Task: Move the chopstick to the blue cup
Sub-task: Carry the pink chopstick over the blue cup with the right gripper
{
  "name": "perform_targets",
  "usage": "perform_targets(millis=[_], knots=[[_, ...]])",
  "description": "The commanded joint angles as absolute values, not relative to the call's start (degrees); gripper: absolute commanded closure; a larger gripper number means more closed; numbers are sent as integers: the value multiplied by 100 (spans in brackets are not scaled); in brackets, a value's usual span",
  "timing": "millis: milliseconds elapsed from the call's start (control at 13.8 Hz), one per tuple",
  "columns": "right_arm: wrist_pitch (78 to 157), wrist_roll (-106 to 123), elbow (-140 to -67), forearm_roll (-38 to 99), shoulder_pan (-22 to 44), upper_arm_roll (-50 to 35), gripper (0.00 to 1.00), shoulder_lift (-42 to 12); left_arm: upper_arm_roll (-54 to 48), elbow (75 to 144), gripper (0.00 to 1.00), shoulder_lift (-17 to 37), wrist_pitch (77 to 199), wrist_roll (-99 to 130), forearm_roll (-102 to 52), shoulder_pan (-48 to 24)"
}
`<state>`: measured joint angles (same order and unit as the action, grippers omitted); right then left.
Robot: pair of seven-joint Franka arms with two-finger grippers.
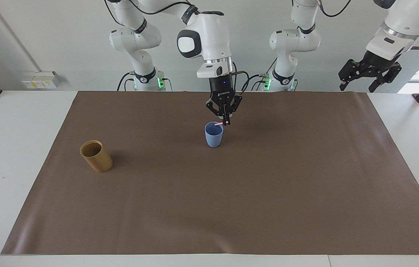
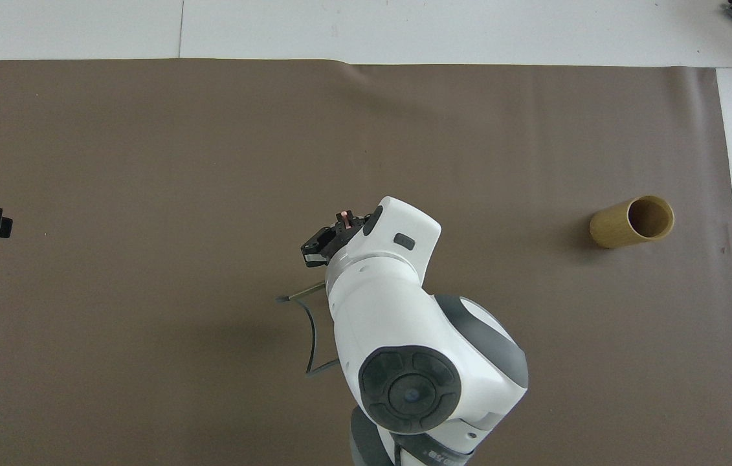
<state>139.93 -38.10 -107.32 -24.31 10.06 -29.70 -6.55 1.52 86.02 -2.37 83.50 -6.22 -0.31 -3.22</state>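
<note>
The blue cup [image 1: 213, 135] stands upright near the middle of the brown mat. My right gripper [image 1: 226, 121] hangs well above the cup's rim and is shut on a pale pink chopstick [image 1: 217, 125]. The chopstick slants down from the fingers, with its lower end at the cup's mouth. In the overhead view the right arm covers the cup, and only the gripper [image 2: 340, 228] and the chopstick's pink top end [image 2: 344, 214] show. My left gripper [image 1: 370, 72] waits raised and open over the left arm's end of the table, holding nothing.
A tan wooden-looking cup [image 1: 96, 155] stands on the mat [image 1: 231, 204] toward the right arm's end, also in the overhead view [image 2: 631, 222]. It looks empty. A cable [image 2: 310, 330] loops off the right wrist.
</note>
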Motion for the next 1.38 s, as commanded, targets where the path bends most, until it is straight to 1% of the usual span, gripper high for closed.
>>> perform_targets(millis=[0,73,218,290,363,435,726,798,1016,1161,1306], knots=[[14290,-4025,-11135,-2646,844,-2997,98,-475,114,8666,0,-316,8297,-633,79,-281],[14587,-4025,-11284,-2646,852,-2997,92,-518,114,8666,0,-325,8288,-642,79,-281],[14669,-3973,-11347,-2689,765,-2997,82,-536,114,8675,0,-325,8253,-633,79,-281],[14695,-3973,-11347,-2707,765,-2988,75,-536,114,8675,0,-325,8253,-633,79,-273],[14695,-3964,-11329,-2716,765,-2988,34,-545,114,8675,0,-325,8253,-624,79,-272],[14695,-3964,-11329,-2716,756,-2997,0,-554,114,8675,0,-325,8262,-624,79,-281],[14538,-4025,-11233,-2733,844,-2988,0,-501,114,8675,0,-325,8271,-624,79,-281],[14320,-4025,-11093,-2725,844,-2997,0,-466,114,8675,0,-325,8271,-633,79,-281],[13275,-4017,-10330,-2619,870,-3006,0,-448,114,8666,0,-325,8270,-633,79,-281],[12974,-3999,-10152,-2549,818,-2988,0,-300,114,8675,0,-325,8253,-633,79,-281],[12658,-3929,-10029,-2015,712,-2901,0,-28,114,8675,0,-334,8096,-633,79,-299]])
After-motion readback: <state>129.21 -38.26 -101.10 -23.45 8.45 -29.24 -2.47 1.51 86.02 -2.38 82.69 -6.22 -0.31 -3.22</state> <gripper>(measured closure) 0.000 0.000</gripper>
